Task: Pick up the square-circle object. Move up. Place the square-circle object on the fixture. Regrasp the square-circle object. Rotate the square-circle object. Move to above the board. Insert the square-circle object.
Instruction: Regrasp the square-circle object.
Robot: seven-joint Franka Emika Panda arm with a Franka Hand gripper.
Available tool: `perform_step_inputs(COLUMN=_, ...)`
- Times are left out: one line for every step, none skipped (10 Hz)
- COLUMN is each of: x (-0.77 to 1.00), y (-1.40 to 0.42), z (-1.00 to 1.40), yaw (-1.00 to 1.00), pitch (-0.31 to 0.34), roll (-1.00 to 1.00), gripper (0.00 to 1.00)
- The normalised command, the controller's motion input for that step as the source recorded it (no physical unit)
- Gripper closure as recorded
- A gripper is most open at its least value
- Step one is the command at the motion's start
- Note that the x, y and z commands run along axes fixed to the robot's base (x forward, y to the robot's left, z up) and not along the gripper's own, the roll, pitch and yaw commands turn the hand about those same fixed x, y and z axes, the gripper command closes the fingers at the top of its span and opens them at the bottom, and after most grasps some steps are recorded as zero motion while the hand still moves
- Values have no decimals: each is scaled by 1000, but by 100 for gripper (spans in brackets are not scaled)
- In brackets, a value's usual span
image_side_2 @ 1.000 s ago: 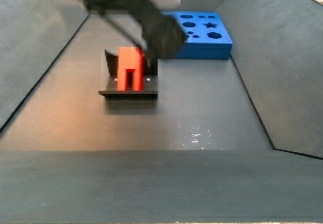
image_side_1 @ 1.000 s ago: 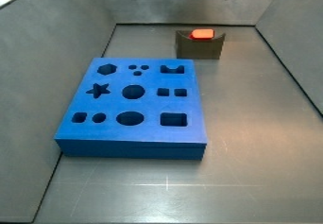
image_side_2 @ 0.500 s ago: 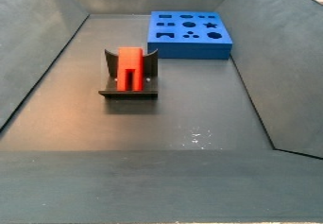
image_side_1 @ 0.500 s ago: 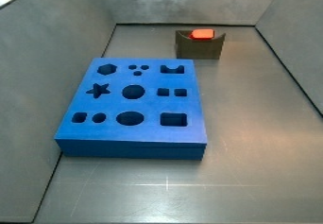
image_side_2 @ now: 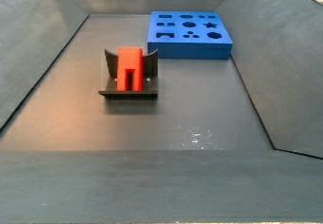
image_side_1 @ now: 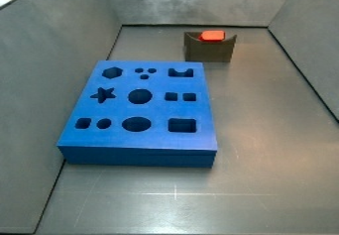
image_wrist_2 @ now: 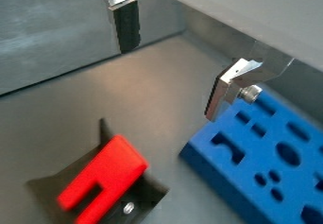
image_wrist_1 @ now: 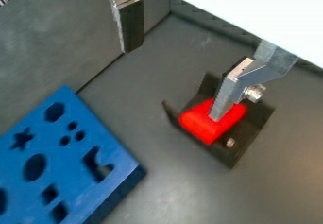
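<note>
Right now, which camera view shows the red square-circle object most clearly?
A side view: the square-circle object lies whole on the fixture. Another side view shows only its end; the wrist views show it partly. The open pincer is above.

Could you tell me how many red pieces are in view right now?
1: the red piece sits on the fixture, apart from the board. The open gripper hangs above, holding nothing. None looks hidden.

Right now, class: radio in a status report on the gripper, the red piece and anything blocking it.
Gripper open, empty, raised above the fixture. Square-circle object resting on the fixture. Board apart, nothing in the way.
</note>
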Motion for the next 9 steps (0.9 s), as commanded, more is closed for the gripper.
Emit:
perform_step_inputs(x=-19, y=-23, z=2, yaw=48, pitch=20, roll=1000, gripper=0)
perform_step_inputs(x=-15, y=-24, z=-1, yaw=49, pitch=18, roll=1000, gripper=0)
perform_step_inputs(x=-16, y=-18, z=2, yaw=50, pitch=16, roll=1000, gripper=0)
perform_step_inputs(x=-14, y=-17, z=7, yaw=51, pitch=18, roll=1000, gripper=0)
perform_step_inputs(x=-8, y=-19, z=11, yaw=52, pitch=21, roll=1000, gripper=0)
perform_step_inputs(x=6, y=-19, z=9, yaw=54, pitch=27, roll=1000, gripper=0)
perform_step_inputs(x=21, y=-19, z=-1, yaw=55, pitch=33, roll=1000, gripper=0)
perform_step_inputs(x=31, y=-23, z=-6, yaw=57, pitch=38, roll=1000, gripper=0)
perform_step_inputs(x=56, y=-24, z=-14, yaw=62, pitch=53, roll=1000, gripper=0)
